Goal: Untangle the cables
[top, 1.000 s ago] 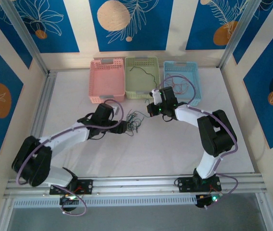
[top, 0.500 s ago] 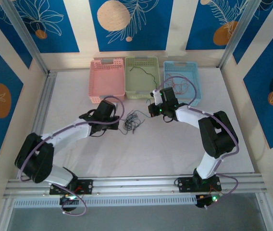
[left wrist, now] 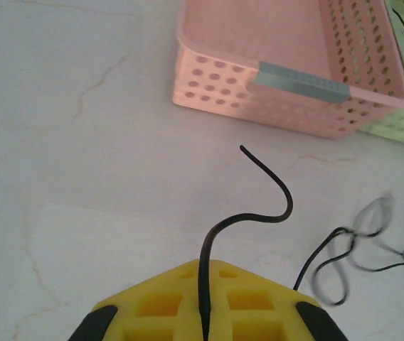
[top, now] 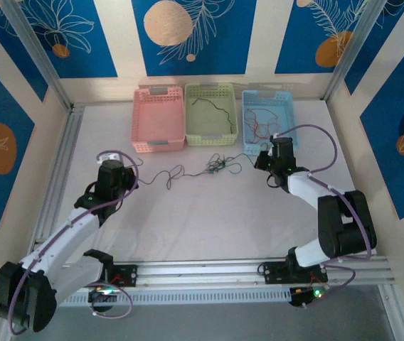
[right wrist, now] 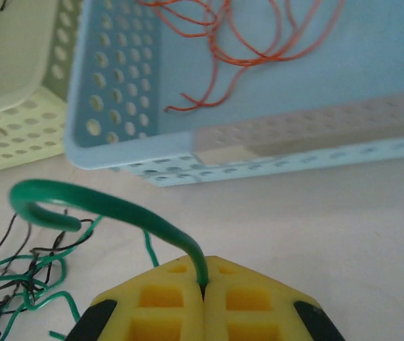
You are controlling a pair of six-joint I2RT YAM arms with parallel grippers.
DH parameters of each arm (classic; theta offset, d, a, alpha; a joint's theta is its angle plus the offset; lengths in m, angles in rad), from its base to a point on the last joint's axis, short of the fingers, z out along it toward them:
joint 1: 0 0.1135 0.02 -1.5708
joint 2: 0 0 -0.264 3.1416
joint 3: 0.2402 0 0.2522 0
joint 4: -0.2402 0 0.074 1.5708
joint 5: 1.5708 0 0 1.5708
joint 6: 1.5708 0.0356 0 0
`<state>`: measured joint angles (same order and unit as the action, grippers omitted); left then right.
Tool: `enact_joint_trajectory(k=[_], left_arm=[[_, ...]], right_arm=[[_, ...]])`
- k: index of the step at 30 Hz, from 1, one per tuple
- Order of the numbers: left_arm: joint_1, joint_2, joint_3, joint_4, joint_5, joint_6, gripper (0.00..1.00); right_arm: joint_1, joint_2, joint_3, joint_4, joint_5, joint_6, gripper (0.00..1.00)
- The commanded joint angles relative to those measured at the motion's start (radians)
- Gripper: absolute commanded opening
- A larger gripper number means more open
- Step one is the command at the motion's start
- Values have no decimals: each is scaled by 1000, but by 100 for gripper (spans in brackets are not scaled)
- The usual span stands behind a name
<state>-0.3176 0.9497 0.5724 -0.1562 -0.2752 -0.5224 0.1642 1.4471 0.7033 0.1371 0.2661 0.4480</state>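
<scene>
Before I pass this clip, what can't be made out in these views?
- Top view: the knot of cables is too small to tell which strands cross.
- Left wrist: the black cable vanishes into the left gripper at the bottom edge; loose strands at right are blurred.
- Right wrist: the green cable ends inside the shut right gripper; the tangle is cut by the left edge.

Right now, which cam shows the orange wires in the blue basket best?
Right wrist: the orange wires lie close up, single loops distinct on the floor of the blue basket. Top external shows them as a faint small squiggle inside the basket.
</scene>
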Motion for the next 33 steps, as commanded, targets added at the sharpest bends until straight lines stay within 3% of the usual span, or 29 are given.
enact_joint_trajectory(k=[1, 9, 14, 23, 25, 29, 33], left_arm=[[45, -74, -33, 6, -94, -17, 0], [139, -226, -32, -73, -99, -5, 0], [158, -352, -7, -165, -291, 54, 0], [168, -537, 7, -208, -419, 6, 0], [168, -543, 13, -179, -381, 16, 0], [167, -482, 30, -135, -204, 28, 0], [169, -430, 21, -15, 100, 46, 0]], right_arm=[[-34, -58, -49, 59, 42, 117, 0], [-90, -104, -100, 76, 57, 191, 0], [-144, -135, -134, 46, 102, 293, 0], [-164, -198, -186, 59, 170, 340, 0], [-164, -194, -181, 59, 164, 337, 0], [-164, -188, -175, 61, 152, 327, 0], [-160, -182, -166, 80, 85, 288, 0]])
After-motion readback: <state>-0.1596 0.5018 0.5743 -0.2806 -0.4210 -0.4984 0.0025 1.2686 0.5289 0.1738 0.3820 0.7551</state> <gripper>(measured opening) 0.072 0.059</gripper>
